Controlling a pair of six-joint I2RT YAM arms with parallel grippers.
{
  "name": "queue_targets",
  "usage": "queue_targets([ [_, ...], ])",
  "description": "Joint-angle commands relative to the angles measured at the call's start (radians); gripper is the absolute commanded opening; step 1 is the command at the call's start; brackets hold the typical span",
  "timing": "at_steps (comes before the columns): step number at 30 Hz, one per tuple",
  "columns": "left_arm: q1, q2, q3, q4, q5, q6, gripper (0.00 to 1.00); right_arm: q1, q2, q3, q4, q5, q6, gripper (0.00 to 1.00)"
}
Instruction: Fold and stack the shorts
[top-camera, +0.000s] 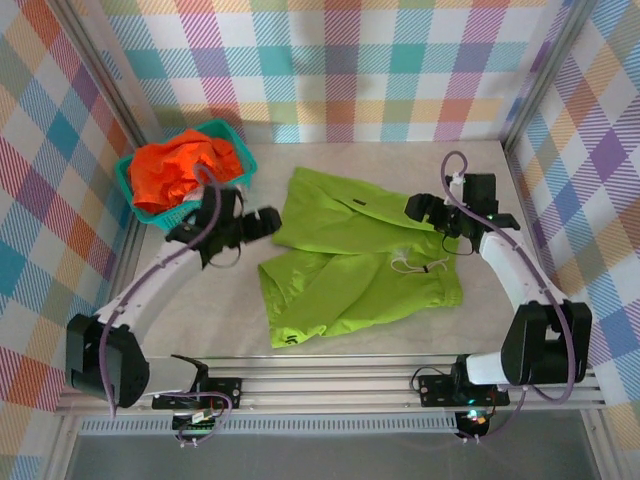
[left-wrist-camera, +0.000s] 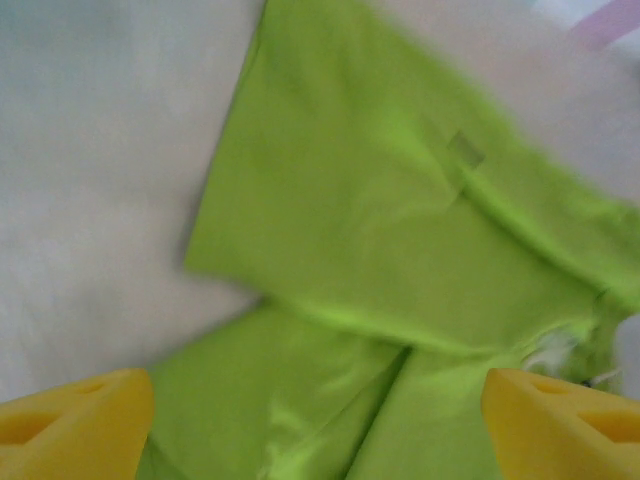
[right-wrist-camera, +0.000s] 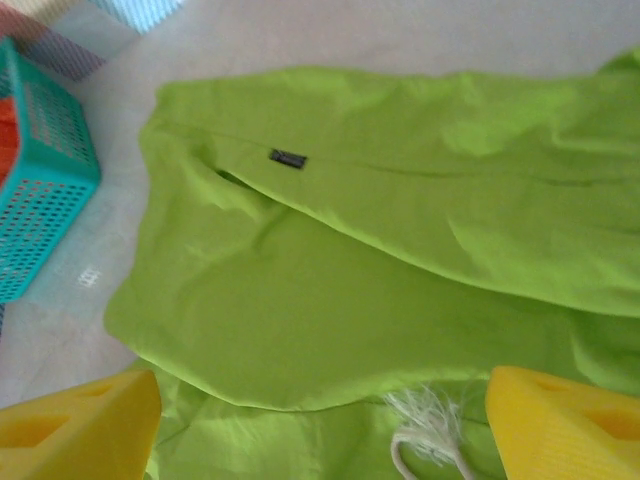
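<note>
- A pair of lime green shorts lies spread in the middle of a pale table, between the two robot arms.
- The cloth is rumpled, and one leg reaches toward the near edge.
- A white drawstring shows at the waist, on the right side of the shorts.
- A small dark label sits on the upper part of the cloth.
- A pair of bright orange shorts is bunched inside a teal basket at the far left corner of the table.
- The left gripper is at the left edge of the green shorts. Its yellow fingers are spread wide and hold nothing.
- The right gripper is at the upper right edge of the green shorts. Its fingers are also spread wide, with nothing between them.
</note>
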Motion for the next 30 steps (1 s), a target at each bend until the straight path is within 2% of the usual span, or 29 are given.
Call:
queue_targets([
  [1, -0.054, 0.030, -0.143, 0.157, 0.016, -0.122, 0.83, -0.004, 0.041, -0.008, 0.012, -0.047, 0.013, 0.85],
  [4, -0.097, 0.074, -0.200, 0.233, 0.043, -0.175, 0.78, -0.004, 0.057, -0.023, 0.042, -0.066, 0.042, 0.85],
  [7, -0.138, 0.118, -0.213, 0.228, 0.012, -0.184, 0.72, -0.004, 0.061, -0.026, 0.039, -0.064, 0.043, 0.86],
  [13, -0.159, 0.165, -0.228, 0.257, 0.031, -0.209, 0.59, -0.004, 0.045, -0.043, 0.039, -0.055, 0.037, 0.86],
  [22, -0.185, 0.078, -0.257, 0.132, -0.094, -0.195, 0.66, -0.004, 0.033, -0.059, 0.028, -0.047, 0.026, 0.86],
  [30, -0.205, 0.047, -0.283, 0.144, -0.081, -0.232, 0.64, -0.004, 0.030, -0.078, 0.036, -0.039, 0.027, 0.86],
])
